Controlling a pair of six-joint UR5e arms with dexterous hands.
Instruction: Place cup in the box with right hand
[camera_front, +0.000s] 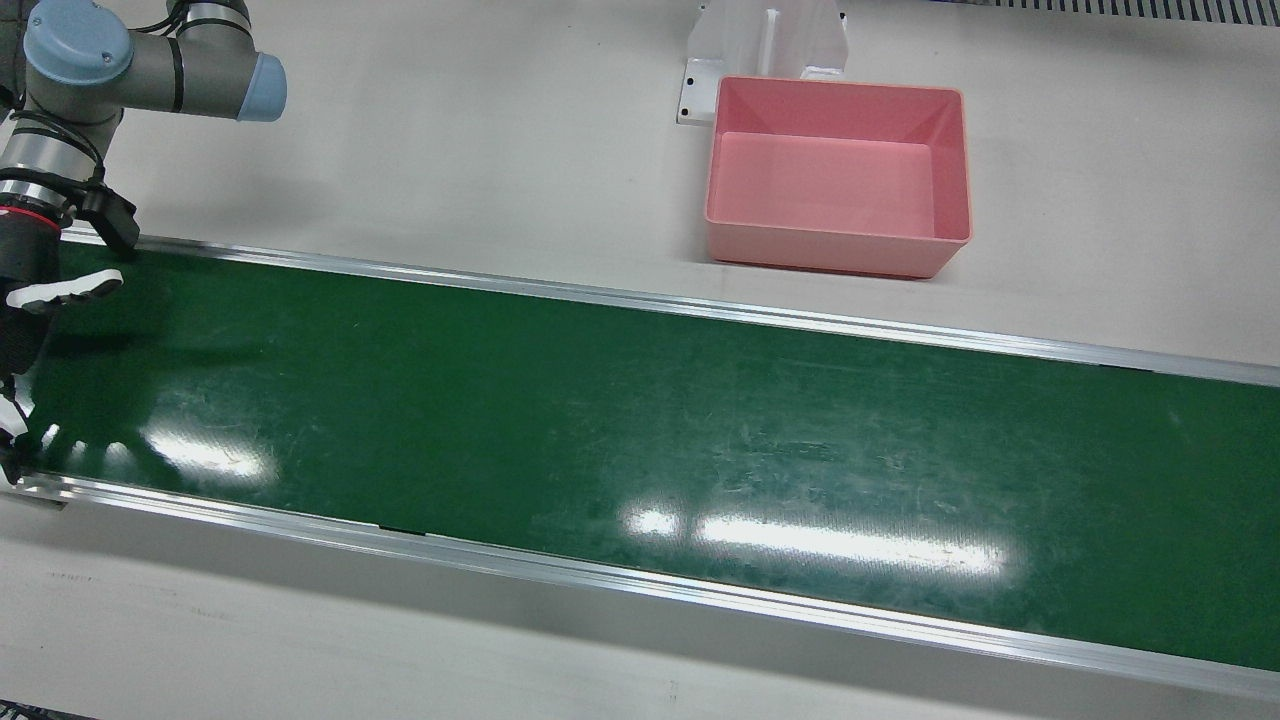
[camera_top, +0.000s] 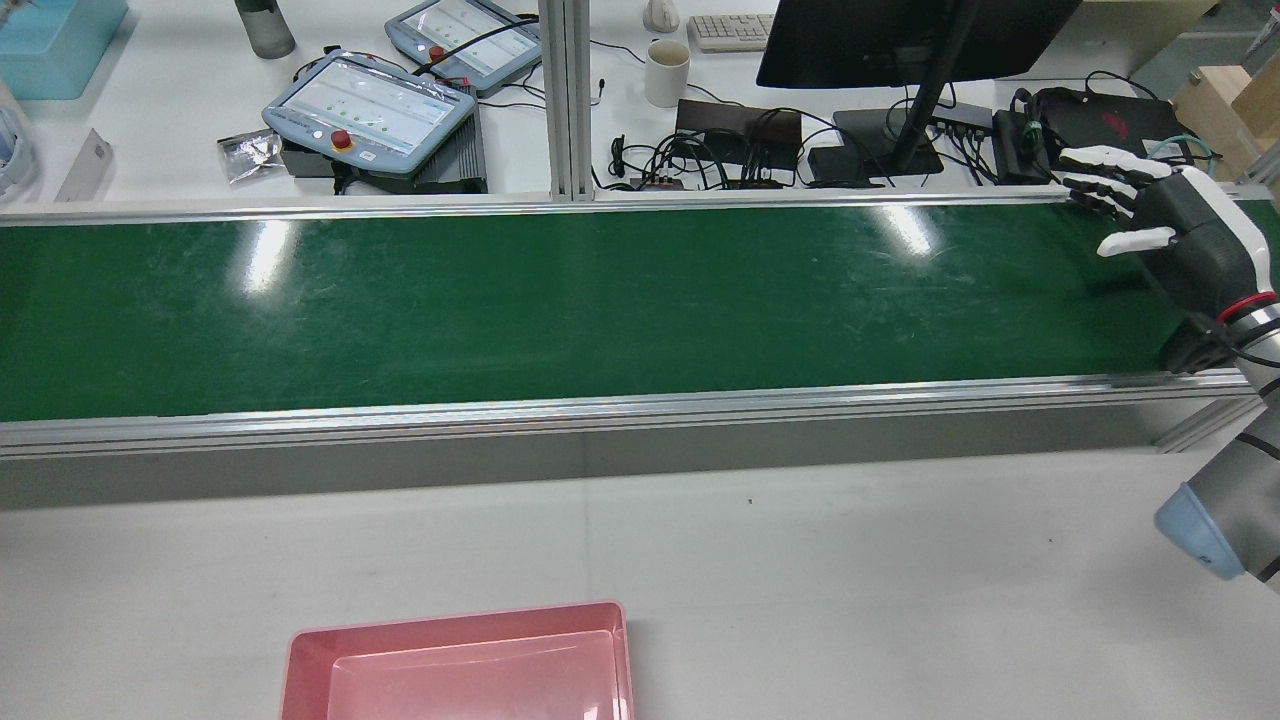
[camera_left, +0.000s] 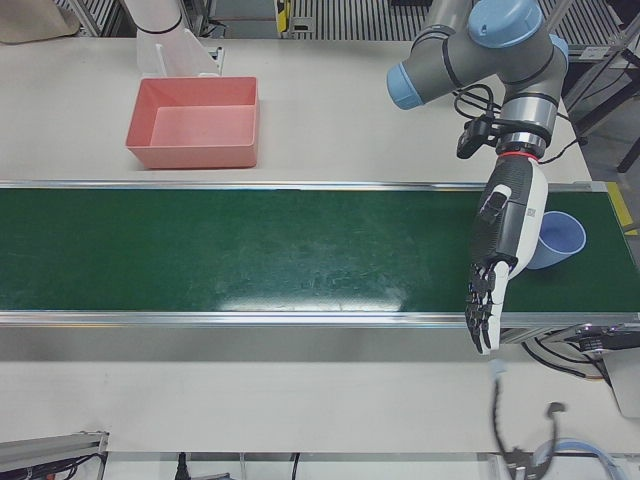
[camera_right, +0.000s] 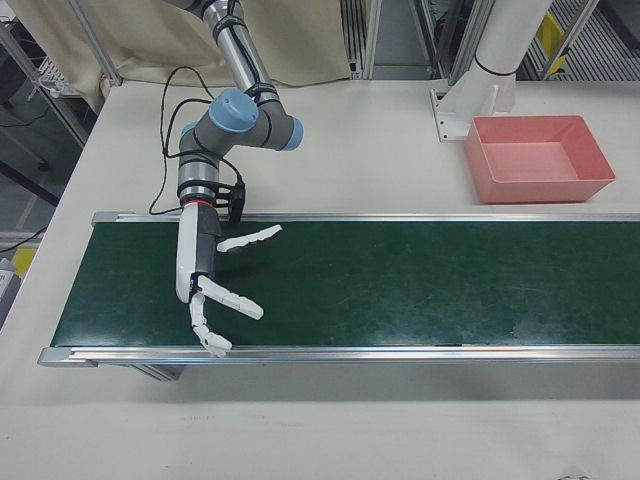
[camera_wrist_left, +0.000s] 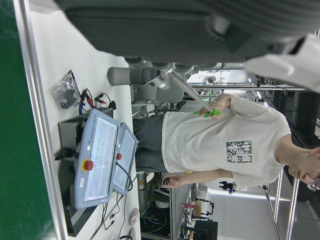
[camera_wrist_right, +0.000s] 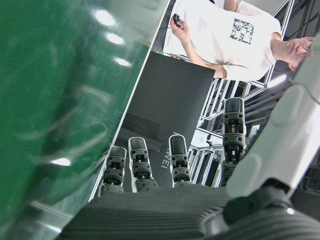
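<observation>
Looking almost straight down, the front view shows the right hand (camera_front: 30, 290) at the left edge, over the end of the green conveyor belt (camera_front: 640, 400), fingers spread and empty. The pink box (camera_front: 940, 130) sits on the white table (camera_front: 450, 150) beyond the belt, well apart from the hand, with nothing in it.

Rear view: the right hand (camera_top: 1170, 225) hovers at the belt's (camera_top: 560, 300) right end, fingers fanned out, holding nothing. The box (camera_top: 300, 660) shows at the bottom edge.

Left-front view: the left hand (camera_left: 505, 250) hangs over the belt (camera_left: 250, 250), fingers stretched straight toward the near rail, gripping nothing. The blue cup (camera_left: 560, 238) is on the belt just behind it, partly hidden; whether they touch cannot be told. The box (camera_left: 190, 155) stands far off on the table.

Right-front view: the right hand (camera_right: 212, 285) is splayed above the belt (camera_right: 400, 285), the box (camera_right: 540, 185) well apart.

Left hand view: a person (camera_wrist_left: 220, 145) stands behind two teach pendants (camera_wrist_left: 97, 160).

Right hand view: extended fingers (camera_wrist_right: 140, 165) beside the belt (camera_wrist_right: 50, 75)
</observation>
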